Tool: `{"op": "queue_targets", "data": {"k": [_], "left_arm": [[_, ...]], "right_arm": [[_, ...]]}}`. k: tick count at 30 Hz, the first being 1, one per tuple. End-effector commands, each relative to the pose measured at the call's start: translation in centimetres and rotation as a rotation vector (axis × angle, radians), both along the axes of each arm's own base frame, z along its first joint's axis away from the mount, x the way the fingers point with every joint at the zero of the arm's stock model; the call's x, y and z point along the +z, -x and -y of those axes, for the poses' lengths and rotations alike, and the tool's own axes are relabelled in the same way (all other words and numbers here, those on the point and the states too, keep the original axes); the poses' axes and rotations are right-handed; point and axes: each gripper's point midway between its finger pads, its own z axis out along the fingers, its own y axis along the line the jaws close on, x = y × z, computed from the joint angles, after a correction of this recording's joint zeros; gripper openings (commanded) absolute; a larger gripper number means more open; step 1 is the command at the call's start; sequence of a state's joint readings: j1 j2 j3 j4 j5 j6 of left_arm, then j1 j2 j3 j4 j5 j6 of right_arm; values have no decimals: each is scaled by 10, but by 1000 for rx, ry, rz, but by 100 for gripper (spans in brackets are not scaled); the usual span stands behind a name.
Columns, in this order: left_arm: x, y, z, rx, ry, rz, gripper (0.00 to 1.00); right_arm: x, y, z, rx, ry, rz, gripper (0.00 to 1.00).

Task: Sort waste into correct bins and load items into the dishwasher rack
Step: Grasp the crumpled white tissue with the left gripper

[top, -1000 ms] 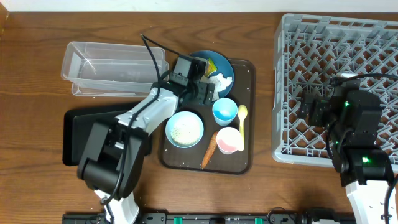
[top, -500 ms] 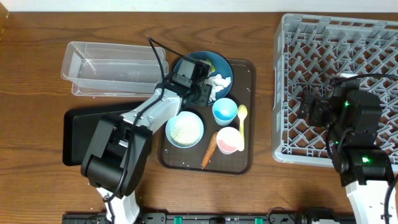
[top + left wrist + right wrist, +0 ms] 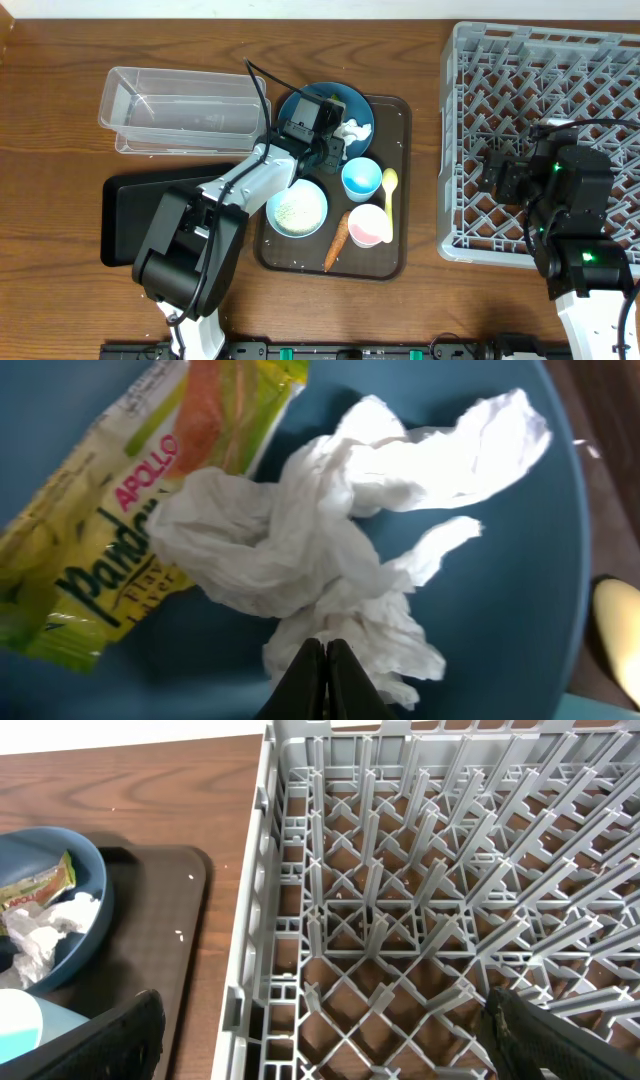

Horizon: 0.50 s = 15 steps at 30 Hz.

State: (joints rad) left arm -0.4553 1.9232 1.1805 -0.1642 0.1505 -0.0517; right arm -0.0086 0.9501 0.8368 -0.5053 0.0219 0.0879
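On the dark-blue plate lie a crumpled white tissue and a yellow-green snack wrapper. My left gripper is shut, its tips just over the tissue's near edge. From overhead the left gripper sits over the plate on the brown serving tray. A bowl of rice, a light-blue cup, a pink cup, a pale yellow spoon and a carrot share that tray. My right gripper hangs open and empty over the grey rack.
A clear plastic tub stands at the back left, with a flat black tray in front of it. The grey rack fills the right side. The left arm stretches from the front edge across the black tray.
My left gripper has closed from wide open above the tissue and shifted slightly right over the plate. The right arm has not moved.
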Motion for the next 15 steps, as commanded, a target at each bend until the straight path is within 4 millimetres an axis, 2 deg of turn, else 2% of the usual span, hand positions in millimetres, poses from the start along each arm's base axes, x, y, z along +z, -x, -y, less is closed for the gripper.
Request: {"op": "queue_targets", "data": {"k": [1, 7, 10, 13, 15], "left_arm": [[40, -19, -6, 38, -23, 111, 6], [117, -29, -25, 82, 9, 278, 6], [150, -33, -47, 131, 33, 340, 6], [166, -37, -74, 191, 38, 368, 6], [164, -37, -83, 226, 56, 344, 7]], "right_arm": [[8, -2, -2, 1, -12, 17, 99], [8, -2, -2, 1, -12, 17, 99], [8, -2, -2, 1, -12, 17, 99], [8, -2, -2, 1, -12, 17, 99], [8, -2, -2, 1, -12, 17, 99]]}}
